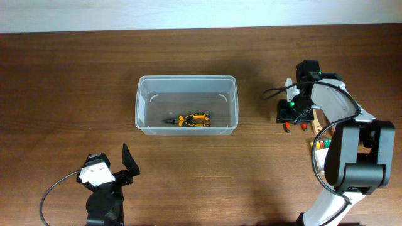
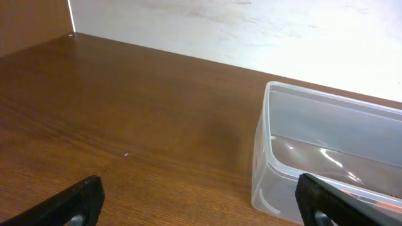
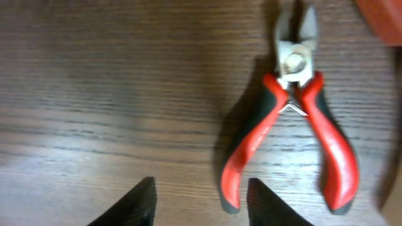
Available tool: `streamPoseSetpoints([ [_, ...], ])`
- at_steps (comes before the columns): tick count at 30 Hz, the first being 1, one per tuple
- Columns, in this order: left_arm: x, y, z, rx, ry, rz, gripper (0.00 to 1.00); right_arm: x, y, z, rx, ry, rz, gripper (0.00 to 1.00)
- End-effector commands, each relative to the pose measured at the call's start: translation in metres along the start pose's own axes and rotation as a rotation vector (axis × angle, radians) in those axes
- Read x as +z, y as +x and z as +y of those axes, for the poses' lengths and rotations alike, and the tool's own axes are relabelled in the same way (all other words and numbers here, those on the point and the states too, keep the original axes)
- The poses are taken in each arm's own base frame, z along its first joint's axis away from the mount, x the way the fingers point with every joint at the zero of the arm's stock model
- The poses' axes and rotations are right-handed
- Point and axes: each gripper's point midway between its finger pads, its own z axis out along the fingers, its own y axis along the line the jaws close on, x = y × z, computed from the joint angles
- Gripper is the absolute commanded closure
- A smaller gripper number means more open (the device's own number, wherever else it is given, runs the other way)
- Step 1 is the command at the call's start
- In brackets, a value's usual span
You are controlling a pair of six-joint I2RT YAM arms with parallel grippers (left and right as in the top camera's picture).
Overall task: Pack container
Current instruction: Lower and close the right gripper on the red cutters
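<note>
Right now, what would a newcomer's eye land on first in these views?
First, the clear container in the middle of the table, with yellow-and-black pliers lying on its floor. Next, the red-handled cutters lying flat on the wood at the table's right side. They sit at the right gripper, whose fingers stand apart with one red handle between them.

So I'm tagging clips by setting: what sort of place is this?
Likely a robotics workbench: left arm and right arm at a wooden table, a clear container holding orange pliers, red cutters lying loose.
</note>
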Motion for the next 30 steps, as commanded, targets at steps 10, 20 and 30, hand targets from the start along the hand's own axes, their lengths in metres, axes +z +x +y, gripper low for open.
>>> streamPoseSetpoints([
  [10,0.0,0.0,0.0,0.009,0.0,-0.003,0.01,0.0,-0.006,-0.027,0.118,0.147,-0.035,0.6],
  [20,0.0,0.0,0.0,0.009,0.0,-0.003,0.01,0.01,-0.008,-0.027,0.143,0.143,-0.027,0.61],
  [30,0.0,0.0,0.0,0.009,0.0,-0.003,0.01,0.013,-0.01,-0.027,0.144,0.143,-0.033,0.68],
])
